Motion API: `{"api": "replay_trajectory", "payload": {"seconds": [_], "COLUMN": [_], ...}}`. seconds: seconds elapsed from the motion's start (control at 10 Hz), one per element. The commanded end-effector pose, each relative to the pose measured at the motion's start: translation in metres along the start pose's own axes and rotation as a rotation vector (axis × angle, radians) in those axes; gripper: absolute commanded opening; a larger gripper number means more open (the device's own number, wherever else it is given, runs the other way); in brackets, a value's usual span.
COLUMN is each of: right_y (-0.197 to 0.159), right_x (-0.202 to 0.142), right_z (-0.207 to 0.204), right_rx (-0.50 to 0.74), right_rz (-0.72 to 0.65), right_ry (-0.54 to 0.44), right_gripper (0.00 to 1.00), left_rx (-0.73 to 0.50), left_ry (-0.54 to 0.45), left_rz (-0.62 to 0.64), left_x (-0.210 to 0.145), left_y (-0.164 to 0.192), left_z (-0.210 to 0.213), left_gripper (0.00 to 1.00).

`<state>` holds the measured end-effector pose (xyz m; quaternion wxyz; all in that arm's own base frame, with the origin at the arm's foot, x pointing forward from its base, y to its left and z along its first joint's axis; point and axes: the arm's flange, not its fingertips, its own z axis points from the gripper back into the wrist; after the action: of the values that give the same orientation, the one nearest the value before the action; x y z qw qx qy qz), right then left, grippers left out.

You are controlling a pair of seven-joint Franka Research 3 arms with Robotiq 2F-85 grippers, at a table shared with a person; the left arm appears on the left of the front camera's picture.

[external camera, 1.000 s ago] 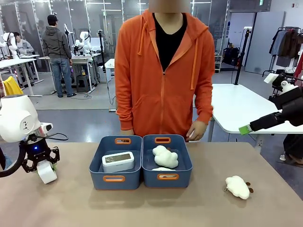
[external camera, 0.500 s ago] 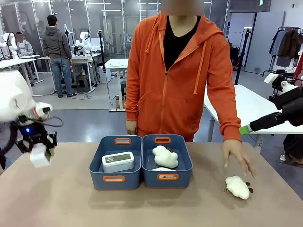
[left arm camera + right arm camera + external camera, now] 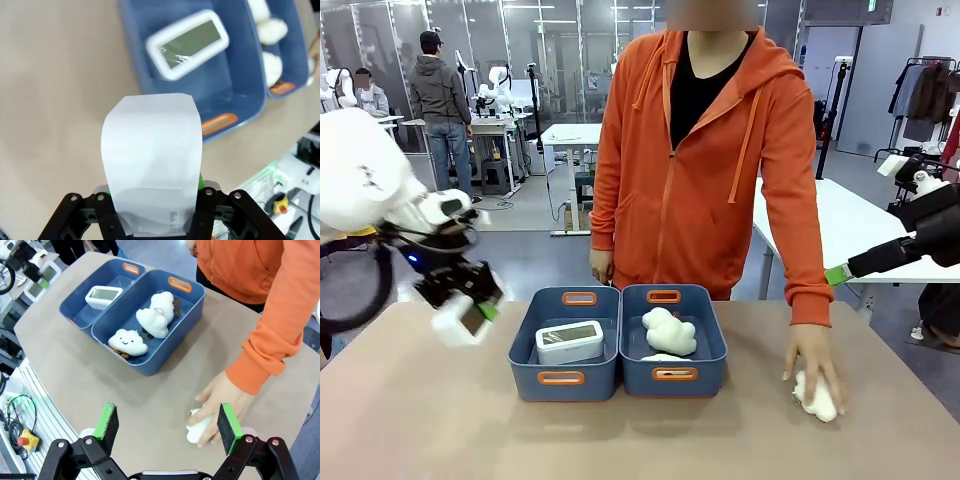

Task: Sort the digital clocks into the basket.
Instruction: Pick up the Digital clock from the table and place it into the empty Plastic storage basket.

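Digital clocks, two. First clock: white, clamped between the fingers of the left gripper, held above the table just left of the baskets; in the left wrist view its long axis runs straight out from the gripper toward the basket beyond, a plain white side toward that camera; the front view shows it tilted, a darker face turned toward the baskets. Second clock: lying in the left basket, display face up, long axis along the basket's short side, slightly skewed; beyond and to one side of the held clock's far end in the left wrist view.

Baskets, two: blue-grey, orange-rimmed handle slots, side by side and touching. The right basket holds plush toys, three by the right wrist view: one smiling cloud near the front, two behind it close together.

Plush toy, fourth: on the table well right of the baskets, under the person's hand; ahead of the right gripper, near its right-hand finger.

Right gripper: fingers spread wide apart, nothing between them, raised above the table.
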<state>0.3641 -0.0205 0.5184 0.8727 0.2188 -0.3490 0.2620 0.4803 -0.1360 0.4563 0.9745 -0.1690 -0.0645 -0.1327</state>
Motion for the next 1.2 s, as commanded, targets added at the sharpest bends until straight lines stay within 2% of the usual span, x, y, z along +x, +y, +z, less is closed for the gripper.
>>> {"api": "replay_trajectory", "payload": {"seconds": [0.0, 0.2, 0.4, 0.6, 0.7, 0.8, 0.9, 1.0, 1.1], "right_y": [0.003, 0.003, 0.003, 0.003, 0.003, 0.003, 0.003, 0.003, 0.003], "right_x": [-0.003, -0.003, -0.003, -0.003, -0.003, -0.003, -0.003, -0.003, -0.003], "right_z": [0.0, 0.0, 0.0, 0.0, 0.0, 0.0, 0.0, 0.0, 0.0], "right_rx": [0.0, 0.0, 0.0, 0.0, 0.0, 0.0, 0.0, 0.0, 0.0], "right_rz": [-0.018, -0.018, -0.018, -0.018, -0.018, -0.018, -0.018, -0.018, -0.018], "right_ry": [0.011, 0.011, 0.011, 0.011, 0.011, 0.011, 0.011, 0.011, 0.011], "right_gripper": [1.0, 1.0, 1.0, 1.0, 1.0, 1.0, 1.0, 1.0, 1.0], "left_rx": [-0.005, -0.026, -0.069, -0.057, -0.05, -0.06, -0.065, -0.071, -0.081], "left_ry": [-0.017, -0.04, -0.06, -0.055, -0.042, -0.037, -0.043, -0.055, -0.067], "left_rz": [0.006, 0.004, 0.044, 0.065, 0.082, 0.081, 0.083, 0.074, 0.078], "left_x": [0.022, 0.05, 0.073, 0.088, 0.088, 0.088, 0.085, 0.084, 0.082], "left_y": [-0.017, -0.045, -0.046, -0.042, -0.036, -0.035, -0.036, -0.036, -0.035], "left_z": [-0.032, -0.065, -0.083, -0.089, -0.094, -0.092, -0.085, -0.079, -0.071], "left_gripper": [0.15, 0.15, 0.15, 0.15, 0.61, 0.81, 0.88, 1.0, 1.0]}}
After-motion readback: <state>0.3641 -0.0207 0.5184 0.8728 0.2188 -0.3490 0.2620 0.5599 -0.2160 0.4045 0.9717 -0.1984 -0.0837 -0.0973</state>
